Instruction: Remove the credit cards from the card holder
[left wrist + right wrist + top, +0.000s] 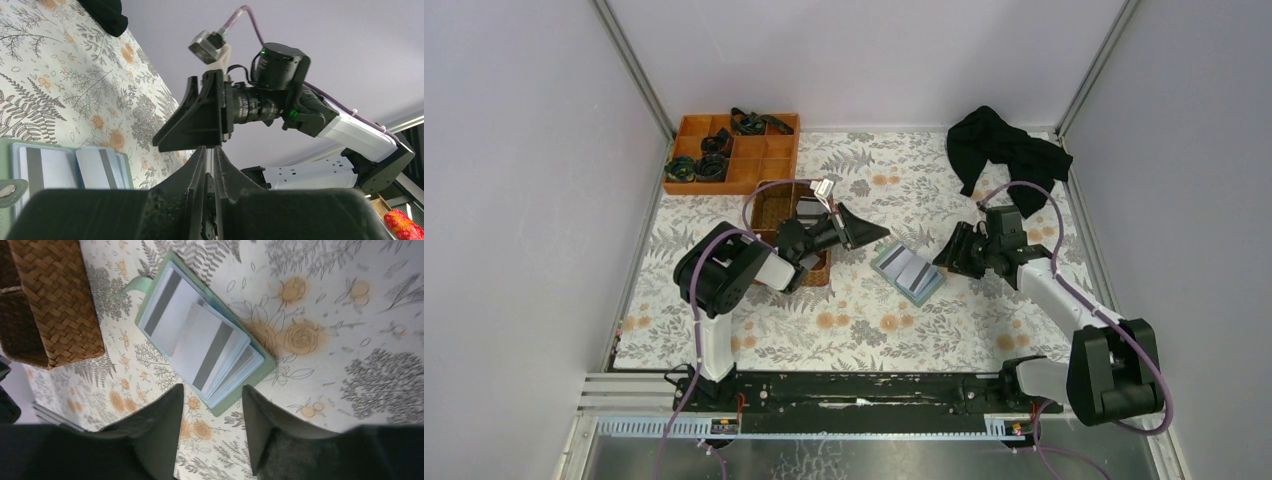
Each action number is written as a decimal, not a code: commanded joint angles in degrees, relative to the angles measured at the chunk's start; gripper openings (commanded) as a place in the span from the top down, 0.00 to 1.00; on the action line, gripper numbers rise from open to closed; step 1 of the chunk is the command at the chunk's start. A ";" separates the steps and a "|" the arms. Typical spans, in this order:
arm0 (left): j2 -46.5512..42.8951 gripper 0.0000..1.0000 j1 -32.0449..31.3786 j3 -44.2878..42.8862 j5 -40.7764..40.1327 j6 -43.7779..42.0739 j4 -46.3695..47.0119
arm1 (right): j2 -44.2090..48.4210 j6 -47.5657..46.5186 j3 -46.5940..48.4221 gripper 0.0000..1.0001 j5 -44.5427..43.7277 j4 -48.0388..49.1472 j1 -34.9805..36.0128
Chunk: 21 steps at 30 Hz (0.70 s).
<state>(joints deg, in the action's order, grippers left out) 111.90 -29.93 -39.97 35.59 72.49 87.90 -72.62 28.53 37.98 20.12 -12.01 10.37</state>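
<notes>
The card holder point(909, 271) lies open on the floral table top, grey-green outside and light blue inside. Whitish credit cards point(205, 350) with grey stripes sit in its slots, one point(162, 315) on the left page and several fanned on the right. My right gripper point(212, 400) is open and hovers just above the holder's near right corner, touching nothing; it also shows in the top view point(944, 262). My left gripper point(869, 232) is raised to the left of the holder with its jaws together and nothing between them point(211, 147). The holder point(70, 167) shows at the lower left of the left wrist view.
A brown wicker basket point(784, 215) stands left of the holder, under my left arm, and shows in the right wrist view point(50, 305). An orange divided tray point(729, 150) with dark items is at the back left. A black cloth point(1004, 150) lies at the back right.
</notes>
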 commanded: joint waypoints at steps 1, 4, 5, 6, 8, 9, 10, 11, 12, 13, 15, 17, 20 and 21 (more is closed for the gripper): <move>1.95 0.82 0.40 -1.76 -0.02 -1.41 4.22 | 3.73 -0.31 2.66 0.57 -4.45 -1.44 0.61; 4.29 0.82 0.40 -2.83 -1.23 -1.63 4.13 | 2.19 0.28 2.55 0.85 -0.77 -0.43 3.15; 5.29 0.82 0.40 -3.44 -1.72 -1.71 4.05 | 1.40 0.47 2.45 0.94 -0.78 -0.20 5.13; 6.22 0.82 0.40 -4.18 -2.22 -1.96 3.93 | 0.90 0.89 2.01 0.99 -1.95 0.51 7.44; 7.91 0.79 0.49 -5.82 -4.01 -3.26 2.21 | 0.21 2.46 -0.10 1.00 -2.76 3.49 11.73; 8.70 0.77 0.49 -7.52 -4.86 -4.03 0.36 | -0.45 3.39 -1.51 1.00 -2.80 4.90 13.29; 9.48 0.76 0.49 -8.72 -5.32 -4.97 -1.25 | -1.28 4.30 -2.32 1.00 -2.79 6.11 14.70; 10.18 0.74 0.37 -9.86 -5.73 -5.57 -2.36 | -2.09 4.86 -2.98 1.00 -2.92 7.13 15.81; 10.86 0.73 0.32 -11.05 -6.05 -6.05 -3.42 | -2.83 5.39 -3.66 1.00 -3.09 7.98 16.78; 11.46 0.71 0.24 -12.08 -6.39 -6.69 -4.67 | -3.40 5.85 -4.28 1.00 -3.19 8.79 17.48; 12.21 0.67 -0.05 -14.43 -7.32 -9.02 -8.63 | -4.21 6.23 -5.29 1.00 -3.45 10.03 18.22; 12.43 0.63 -0.66 -16.93 -8.94 -12.89 -15.91 | -5.54 6.06 -5.89 1.00 -3.74 10.78 18.30; 12.58 0.60 -2.05 -19.59 -12.32 -17.66 -25.00 | -7.32 6.00 -6.63 1.00 -4.82 11.39 18.36; 12.54 0.59 -2.52 -19.92 -13.33 -18.66 -27.34 | -7.62 6.07 -6.80 1.00 -5.75 11.33 18.29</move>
<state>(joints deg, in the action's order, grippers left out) 124.09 -30.76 -57.21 27.44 62.00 72.40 -79.24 33.78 31.66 17.12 -4.03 28.32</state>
